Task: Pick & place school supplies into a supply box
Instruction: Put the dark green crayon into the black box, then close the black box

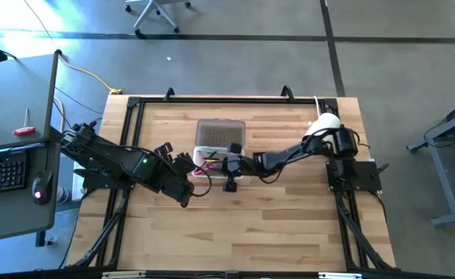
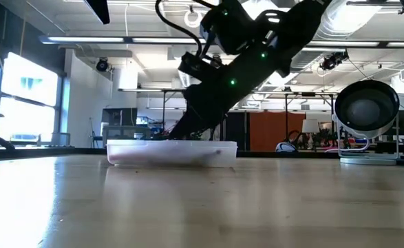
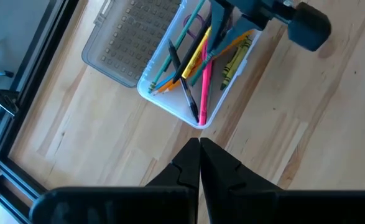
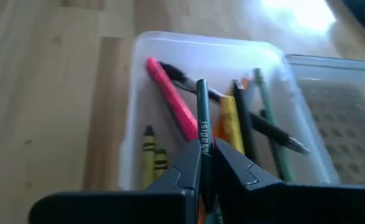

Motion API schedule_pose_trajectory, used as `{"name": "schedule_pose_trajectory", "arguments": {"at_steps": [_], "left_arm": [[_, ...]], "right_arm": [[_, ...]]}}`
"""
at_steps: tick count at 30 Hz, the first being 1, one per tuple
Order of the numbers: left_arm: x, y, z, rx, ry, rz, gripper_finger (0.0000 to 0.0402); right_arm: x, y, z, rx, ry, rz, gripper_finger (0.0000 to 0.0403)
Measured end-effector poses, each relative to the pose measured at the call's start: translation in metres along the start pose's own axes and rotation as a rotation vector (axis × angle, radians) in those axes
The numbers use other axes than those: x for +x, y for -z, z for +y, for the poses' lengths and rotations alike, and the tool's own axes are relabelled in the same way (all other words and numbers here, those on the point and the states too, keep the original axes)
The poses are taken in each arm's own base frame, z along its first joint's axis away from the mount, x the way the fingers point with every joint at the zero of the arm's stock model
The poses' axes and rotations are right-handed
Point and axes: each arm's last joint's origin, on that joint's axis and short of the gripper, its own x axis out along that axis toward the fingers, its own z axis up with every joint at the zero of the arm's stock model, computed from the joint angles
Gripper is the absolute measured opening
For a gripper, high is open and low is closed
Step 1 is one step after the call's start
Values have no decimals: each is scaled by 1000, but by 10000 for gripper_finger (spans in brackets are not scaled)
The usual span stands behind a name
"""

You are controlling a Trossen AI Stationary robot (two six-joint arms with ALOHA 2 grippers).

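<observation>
The supply box is a clear tray on the table's middle, its textured lid lying open toward the far edge. Pens, pencils, a pink marker and yellow-green crayons lie in the tray. My right gripper reaches over the tray, shut on a dark green pencil. My left gripper is shut on nothing, just off the tray's near-left corner. Purple scissor handles show in the tray. My right gripper pinches the dark green pencil between its two fingers, on the lettered stretch of its shaft. The pencil runs along the fingers, and its free end sticks out ahead over the tray's contents. The fingers slant down from the table's right side. Whether the pencil touches the tray cannot be told.
A white cylindrical camera stands near the table's far right corner, also in the low view. A black frame rail runs along the table's edges. Bare wood lies between the tray and the near edge.
</observation>
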Motion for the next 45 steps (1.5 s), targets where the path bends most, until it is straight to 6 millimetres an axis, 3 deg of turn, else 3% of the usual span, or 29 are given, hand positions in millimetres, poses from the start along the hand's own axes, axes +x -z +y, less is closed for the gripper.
{"name": "schedule_pose_trajectory", "arguments": {"at_steps": [8, 16, 23, 29, 35, 39, 41, 45], "left_arm": [[0, -1, 0, -3, -18, -28, 49], [-1, 0, 5, 16, -81, -49, 49], [-17, 2, 38, -37, -213, -173, 49], [-16, -8, 77, -114, -258, -155, 49], [5, -25, 115, -171, -373, -59, 41], [35, -27, 136, -225, -418, 44, 12], [54, -26, 146, -275, -414, 97, 15], [98, -18, 162, -294, -328, 192, 18]], "right_arm": [[0, -2, -1, -68, -14, -20, 29], [0, -2, -1, -73, 10, -20, 97], [-14, -13, 12, -155, 61, -52, 122], [-49, -35, 6, -126, 142, -70, 108], [-85, -50, -20, 12, 253, -51, 73], [-101, -51, -46, 111, 362, -11, 30], [-101, -49, -59, 162, 379, 16, 9], [-91, -37, -76, 264, 325, 95, 6]]}}
